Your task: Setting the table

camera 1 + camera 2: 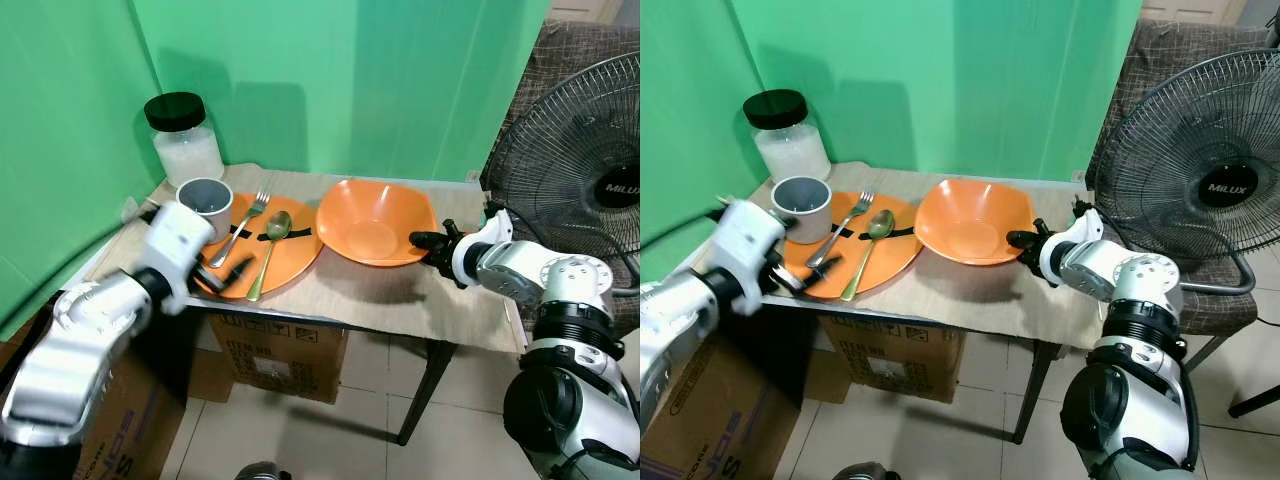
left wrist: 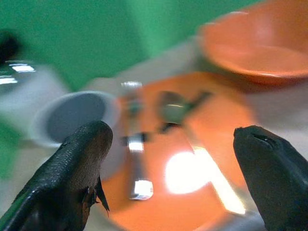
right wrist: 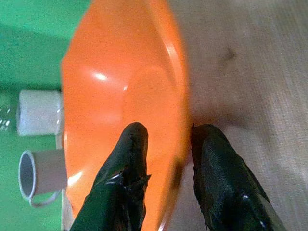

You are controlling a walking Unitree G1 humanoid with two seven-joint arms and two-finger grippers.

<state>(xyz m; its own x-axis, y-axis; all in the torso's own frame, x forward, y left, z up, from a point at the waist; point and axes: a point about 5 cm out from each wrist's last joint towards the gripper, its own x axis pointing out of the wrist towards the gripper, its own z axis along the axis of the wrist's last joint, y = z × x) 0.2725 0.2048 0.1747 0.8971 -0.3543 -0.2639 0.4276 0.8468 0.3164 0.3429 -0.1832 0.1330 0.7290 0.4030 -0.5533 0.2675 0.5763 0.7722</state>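
Observation:
An orange plate (image 1: 296,252) lies on the table's left half, with a fork (image 1: 243,228) and a gold spoon (image 1: 272,244) across it and a grey mug (image 1: 205,205) on its far-left edge. My left gripper (image 1: 232,272) hovers open at the plate's near-left rim, its fingers (image 2: 82,163) spread wide in front of the mug and cutlery. To the right is an orange bowl (image 1: 375,220). My right gripper (image 1: 425,242) is slightly open around its right rim, one finger (image 3: 127,168) inside and the other outside.
A jar (image 1: 185,140) with a black lid stands at the table's back left corner. A large fan (image 1: 580,170) stands close on the right, with a chair behind it. Cardboard boxes (image 1: 285,350) sit under the cloth-covered table (image 1: 400,300). Green walls close in behind and on the left.

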